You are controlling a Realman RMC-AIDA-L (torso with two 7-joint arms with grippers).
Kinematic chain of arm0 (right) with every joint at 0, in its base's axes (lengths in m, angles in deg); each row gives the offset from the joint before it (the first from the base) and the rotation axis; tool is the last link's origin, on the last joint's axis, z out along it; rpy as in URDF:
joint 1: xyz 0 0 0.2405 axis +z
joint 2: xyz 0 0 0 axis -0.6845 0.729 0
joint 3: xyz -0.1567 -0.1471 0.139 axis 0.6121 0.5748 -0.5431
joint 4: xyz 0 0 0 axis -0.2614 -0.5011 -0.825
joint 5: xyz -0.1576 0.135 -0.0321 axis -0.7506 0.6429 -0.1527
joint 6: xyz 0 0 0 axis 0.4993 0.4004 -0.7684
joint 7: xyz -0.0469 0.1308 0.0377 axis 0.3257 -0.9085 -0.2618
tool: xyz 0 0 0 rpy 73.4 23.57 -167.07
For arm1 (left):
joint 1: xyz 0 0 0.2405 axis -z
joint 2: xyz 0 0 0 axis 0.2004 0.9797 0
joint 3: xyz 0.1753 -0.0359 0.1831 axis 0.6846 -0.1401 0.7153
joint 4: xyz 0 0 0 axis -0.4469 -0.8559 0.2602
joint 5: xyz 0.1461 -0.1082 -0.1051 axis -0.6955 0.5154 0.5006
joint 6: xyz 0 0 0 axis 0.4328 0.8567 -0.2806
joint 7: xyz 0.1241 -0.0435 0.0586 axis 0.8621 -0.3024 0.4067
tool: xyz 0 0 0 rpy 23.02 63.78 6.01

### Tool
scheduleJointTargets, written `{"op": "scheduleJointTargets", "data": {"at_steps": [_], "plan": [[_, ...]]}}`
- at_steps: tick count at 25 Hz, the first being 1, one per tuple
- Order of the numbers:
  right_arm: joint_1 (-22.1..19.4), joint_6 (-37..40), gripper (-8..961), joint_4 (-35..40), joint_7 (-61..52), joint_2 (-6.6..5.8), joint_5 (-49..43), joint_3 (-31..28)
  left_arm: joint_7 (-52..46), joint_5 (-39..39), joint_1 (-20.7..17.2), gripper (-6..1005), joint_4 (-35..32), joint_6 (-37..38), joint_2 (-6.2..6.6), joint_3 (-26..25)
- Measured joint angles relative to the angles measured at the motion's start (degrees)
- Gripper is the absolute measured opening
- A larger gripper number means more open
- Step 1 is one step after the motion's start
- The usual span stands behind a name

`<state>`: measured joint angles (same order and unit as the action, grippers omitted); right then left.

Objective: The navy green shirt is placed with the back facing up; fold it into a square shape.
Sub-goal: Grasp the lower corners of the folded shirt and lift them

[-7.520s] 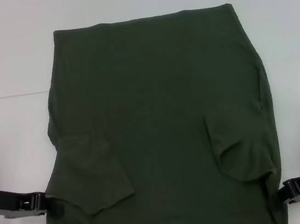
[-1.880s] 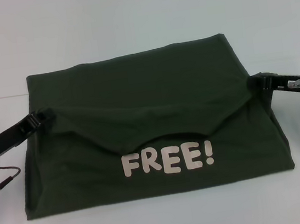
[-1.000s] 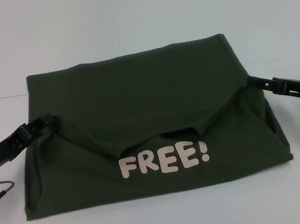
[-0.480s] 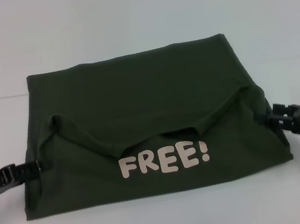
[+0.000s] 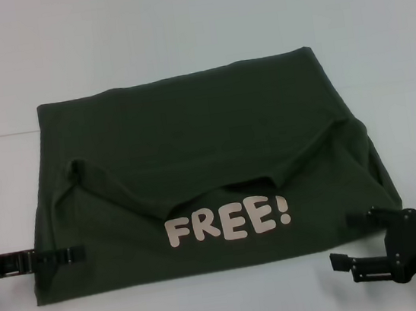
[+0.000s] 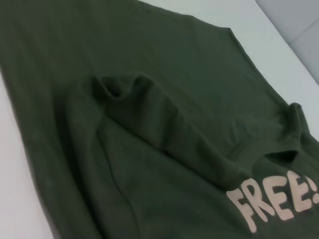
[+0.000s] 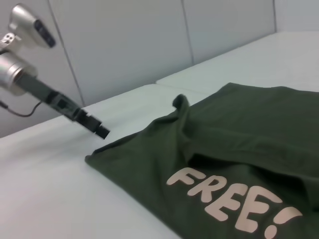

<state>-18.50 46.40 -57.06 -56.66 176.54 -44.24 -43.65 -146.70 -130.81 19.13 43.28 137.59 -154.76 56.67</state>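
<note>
**Shirt folded, both grippers at its near corners**

Your shirt (image 5: 195, 172) lies folded on the bench (image 5: 177, 37), "FREE!" lettering (image 5: 228, 223) up. Left gripper (image 5: 71, 255) touches its near-left edge; finger state unclear. Right gripper (image 5: 340, 241), fingers wide, sits just beside the near-right corner.

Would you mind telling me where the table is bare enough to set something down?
The table is bare beyond the navy green shirt's far edge, and along the near strip between the left gripper and right gripper. Both near corners are crowded.
</note>
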Motion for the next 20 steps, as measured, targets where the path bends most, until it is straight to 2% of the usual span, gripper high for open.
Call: {"op": "scheduleJointTargets", "data": {"at_steps": [2, 10, 17, 20], "plan": [[-0.2, 0.4, 930, -0.4, 0.7, 0.03, 0.0, 0.0, 0.2, 0.0, -0.1, 892, -0.3, -0.7, -0.03, 0.1], [-0.4, 1.7, 930, -0.6, 4.8, 0.08, 0.0, 1.4, 4.0, -1.6, 0.0, 886, -0.4, -1.4, -0.54, 2.8], [-0.3, 2.1, 930, -0.8, 5.4, 0.09, 0.0, 2.1, 5.8, -3.8, -0.5, 885, -4.4, -2.9, -2.50, 4.3], [-0.1, 2.1, 930, -0.9, 5.5, 0.14, 0.0, 2.1, 5.3, -4.2, -0.7, 885, -5.2, -3.8, -2.89, 4.3]]}}
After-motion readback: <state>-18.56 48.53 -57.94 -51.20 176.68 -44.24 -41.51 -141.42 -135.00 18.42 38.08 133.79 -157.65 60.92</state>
